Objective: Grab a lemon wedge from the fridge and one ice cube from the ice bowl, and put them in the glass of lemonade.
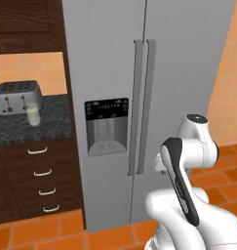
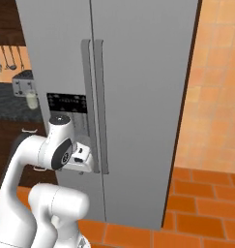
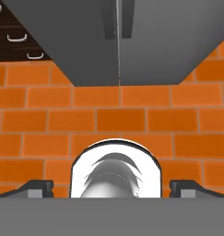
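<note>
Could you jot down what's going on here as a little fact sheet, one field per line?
Setting: simulated kitchen, orange brick-tile floor
Fridge: tall grey double-door fridge, both doors shut, long vertical handles at the centre seam
Dispenser: black-panelled recess on the left door
Counter: dark speckled counter left of the fridge
Glass: small clear tumbler of pale yellow lemonade, in front of a silver four-slot toaster
Gripper: two-finger gripper open, holding nothing, pointing down at the floor in front of the fridge

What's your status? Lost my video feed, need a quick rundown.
Gripper open, empty, aimed down at the floor. Fridge shut, both doors; lemon wedge unseen. Glass of lemonade on counter by toaster. Nothing blocking the fridge handles.
</note>
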Controlling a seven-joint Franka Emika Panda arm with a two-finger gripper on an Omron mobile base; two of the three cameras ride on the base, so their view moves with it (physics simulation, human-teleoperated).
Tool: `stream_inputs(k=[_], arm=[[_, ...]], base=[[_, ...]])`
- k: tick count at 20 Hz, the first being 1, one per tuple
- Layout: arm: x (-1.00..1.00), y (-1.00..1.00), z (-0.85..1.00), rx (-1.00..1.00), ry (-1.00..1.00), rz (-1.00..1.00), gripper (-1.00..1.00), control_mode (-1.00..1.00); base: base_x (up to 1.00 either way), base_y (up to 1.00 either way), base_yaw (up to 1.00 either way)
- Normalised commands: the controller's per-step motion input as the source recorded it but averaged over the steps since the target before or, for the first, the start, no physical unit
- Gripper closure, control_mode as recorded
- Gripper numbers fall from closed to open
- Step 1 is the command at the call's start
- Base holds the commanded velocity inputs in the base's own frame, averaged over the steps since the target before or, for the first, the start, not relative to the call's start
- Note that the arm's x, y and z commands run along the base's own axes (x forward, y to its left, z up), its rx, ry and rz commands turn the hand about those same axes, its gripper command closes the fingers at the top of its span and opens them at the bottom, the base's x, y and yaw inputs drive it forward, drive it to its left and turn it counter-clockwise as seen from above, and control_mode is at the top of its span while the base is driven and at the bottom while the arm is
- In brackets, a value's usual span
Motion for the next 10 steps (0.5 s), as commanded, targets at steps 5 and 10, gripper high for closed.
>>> stream_inputs(k=[5,10], arm=[[0.00,0.00,0.00,0.00,0.00,0.00,-1.00,1.00],[0.00,0.00,0.00,0.00,0.00,0.00,-1.00,1.00]], base=[[-0.24,0.00,0.02],[0.07,-0.14,0.01]])
